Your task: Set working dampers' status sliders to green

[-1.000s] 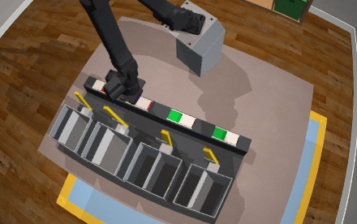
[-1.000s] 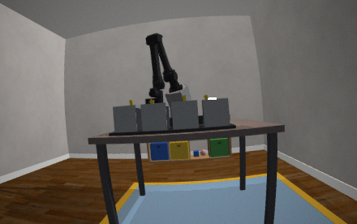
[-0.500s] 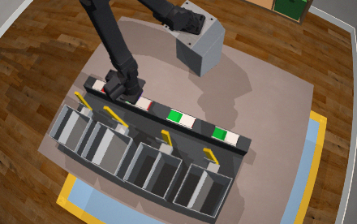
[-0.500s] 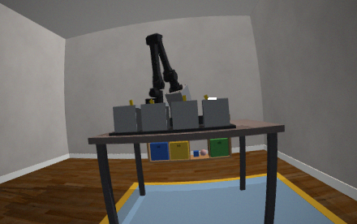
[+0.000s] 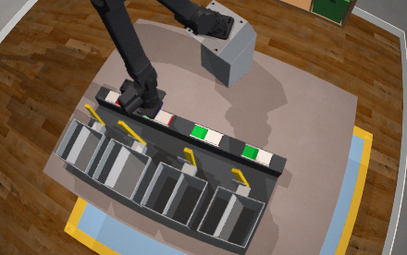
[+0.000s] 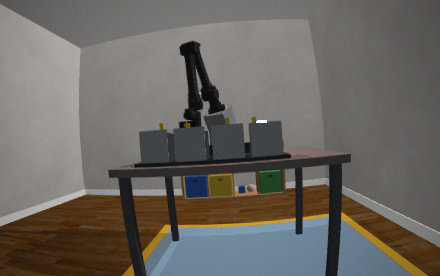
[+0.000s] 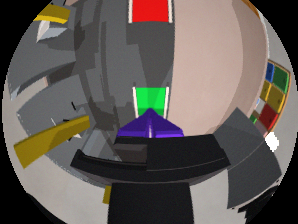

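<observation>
My gripper [image 5: 159, 110] [image 7: 150, 111] is shut, its purple fingertips at the second slider from the left; nothing shows between them. That slider's white cover [image 5: 164, 116] lies toward the right, with green [image 5: 146, 115] [image 7: 150, 98] at its left and a thin red strip at its right end. The first slider's cover [image 5: 112, 96] is at the left, with red [image 7: 150, 11] showing. The third cover [image 5: 214, 138] and fourth cover [image 5: 265, 158] are at the right, beside green. Four grey dampers [image 6: 154, 146] [image 6: 190, 144] [image 6: 227, 141] [image 6: 266, 139] stand in a row behind the sliders. The gripper's fingertips are hidden in the exterior view.
Yellow levers [image 5: 94, 115] [image 5: 132, 133] [image 5: 190, 157] [image 5: 240, 177] stand up between the slider rail and the dampers; one lever [image 7: 52, 140] is close to the gripper's left in the wrist view. The arm's grey pedestal [image 5: 228, 57] stands across the rail from the dampers.
</observation>
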